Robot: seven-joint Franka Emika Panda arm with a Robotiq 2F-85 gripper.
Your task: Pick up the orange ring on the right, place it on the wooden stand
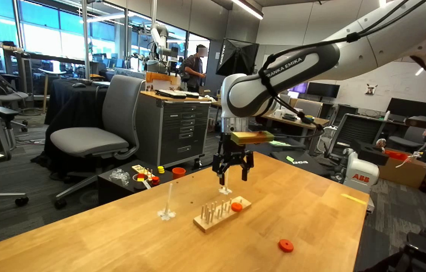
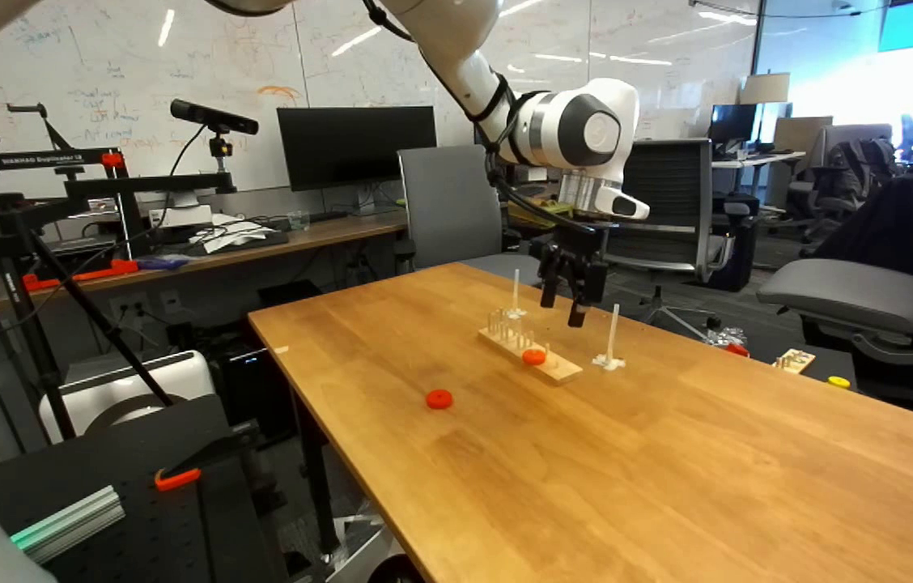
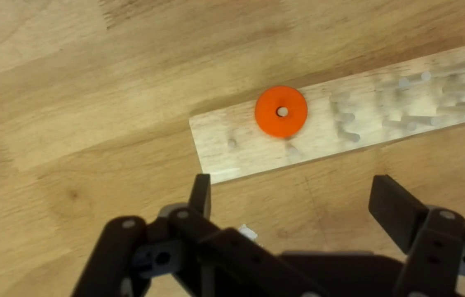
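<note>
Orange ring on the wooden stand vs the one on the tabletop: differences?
The stand ring is on the wooden stand; the loose ring lies on the tabletop. A peg tip shows in the stand ring's hole; no peg rises through the loose ring. Both are round and orange-red.

- We see orange-red on the ring (image 1: 285, 245) and its twin (image 1: 236, 207).
- The stand (image 3: 317, 128) looks pale cream to us.
- We see a black claw (image 1: 233, 179), a white-and-dark-grey arm (image 1: 364, 53).
- We find the desk (image 2: 667, 486) honey-brown, streaked with grain.

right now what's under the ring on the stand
The stand lies under the ring; a peg end shows through its middle. The stand's surface directly beneath is covered.
</note>
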